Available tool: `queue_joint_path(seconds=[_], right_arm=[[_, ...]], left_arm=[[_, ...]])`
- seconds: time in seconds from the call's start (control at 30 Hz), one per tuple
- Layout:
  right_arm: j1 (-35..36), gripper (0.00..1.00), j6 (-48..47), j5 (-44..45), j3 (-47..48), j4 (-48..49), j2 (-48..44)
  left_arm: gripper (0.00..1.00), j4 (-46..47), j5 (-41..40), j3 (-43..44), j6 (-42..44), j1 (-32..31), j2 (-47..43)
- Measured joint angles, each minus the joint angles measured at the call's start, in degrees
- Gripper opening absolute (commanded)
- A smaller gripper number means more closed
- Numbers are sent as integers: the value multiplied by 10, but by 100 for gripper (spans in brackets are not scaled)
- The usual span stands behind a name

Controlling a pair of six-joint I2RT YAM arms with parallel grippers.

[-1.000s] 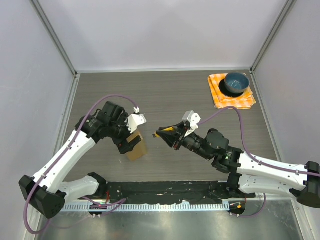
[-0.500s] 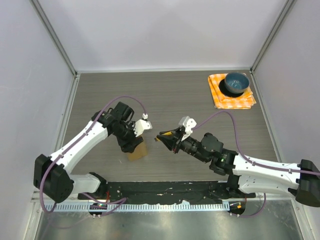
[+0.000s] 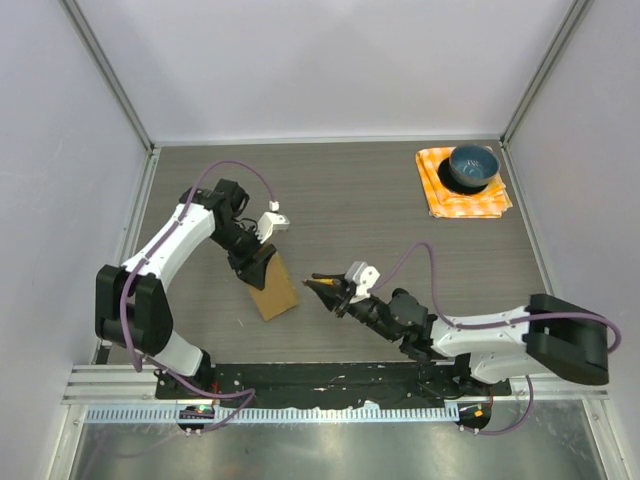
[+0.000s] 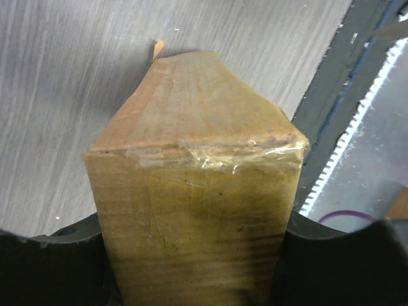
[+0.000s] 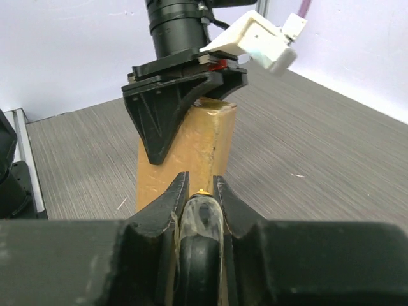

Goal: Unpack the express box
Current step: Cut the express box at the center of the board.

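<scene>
The box is being steadied for opening. The left hand (image 3: 256, 264) clamps the top end of the express box (image 3: 273, 293), which stands on the bench (image 3: 400, 230) beneath it. The right hand (image 3: 333, 291), nearly shut on a pointed tool (image 5: 201, 217), faces the box just ahead. Next, the tip probably has to reach the taped seam (image 4: 242, 156).

Dark wood-grain table (image 3: 340, 190), a few things on it.
An orange checked cloth (image 3: 465, 204) lies in the far right corner; a brown cardboard box (image 3: 275, 297) stands left of middle, toward the near edge.
</scene>
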Motion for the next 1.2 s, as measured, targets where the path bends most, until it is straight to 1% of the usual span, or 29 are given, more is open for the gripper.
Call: queue_joint_path(seconds=[0.07,0.17,0.23,0.37,0.53,0.73,0.93,1.2], right_arm=[[24,1,-32,25,7,51,50],[51,1,-76,57,22,93,119],[69,1,-111,81,35,106,167],[98,1,-176,117,61,116,214],[122,1,-228,142,75,122,213],[134,1,-264,149,76,134,170],[134,1,-282,152,91,140,165],[132,1,-283,153,106,142,168]], left_arm=[[4,-16,22,7,7,9,14],[2,-38,51,7,15,12,17],[2,-50,72,7,22,12,17],[2,-64,83,7,43,12,16],[0,-69,94,-3,61,15,11],[0,-73,103,-20,74,15,9],[0,-76,120,-20,88,15,8],[0,-78,144,-20,103,15,6]])
